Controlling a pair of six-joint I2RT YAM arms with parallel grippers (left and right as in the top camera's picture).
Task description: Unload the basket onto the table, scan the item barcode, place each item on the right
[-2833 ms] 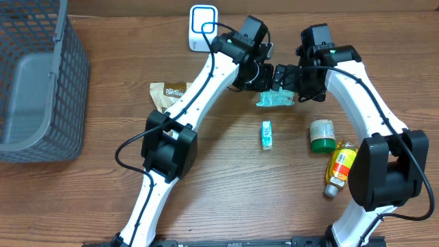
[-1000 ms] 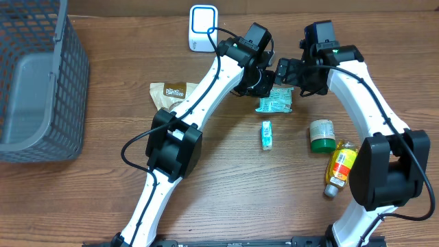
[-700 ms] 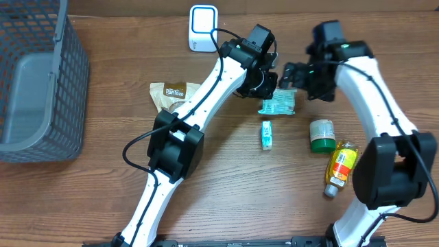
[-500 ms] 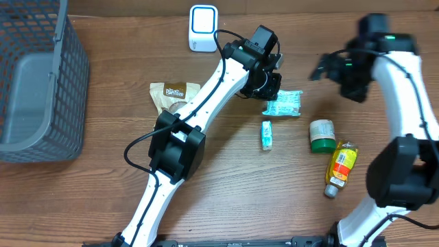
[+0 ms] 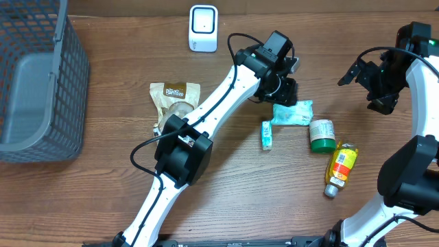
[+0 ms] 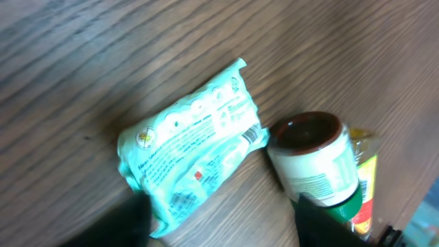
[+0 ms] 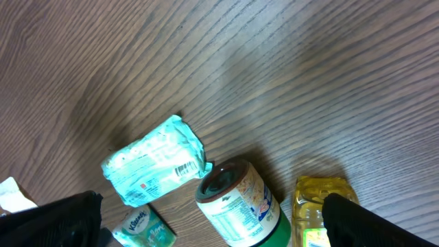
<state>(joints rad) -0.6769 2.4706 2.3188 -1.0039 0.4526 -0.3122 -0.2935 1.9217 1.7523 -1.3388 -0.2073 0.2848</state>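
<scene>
The right wrist view resolves a barcode on the teal packet (image 7: 154,168) (overhead it's unreadable), which lies on the desk (image 7: 309,82) just beside a jar (image 7: 240,199). The left hand (image 6: 226,223) hovers over it, fingers apart and empty. The right hand (image 7: 209,219) gapes wide, holding nothing.

1. A teal packet (image 7: 152,168) lies left of centre on the wooden table (image 7: 309,75), barcode up.
2. A green-capped jar (image 7: 236,199) sits just beside it, lower centre.
3. A yellow bottle (image 7: 321,206) is at lower right.
4. Dark fingers (image 7: 374,221) fill both lower corners, wide apart.
</scene>
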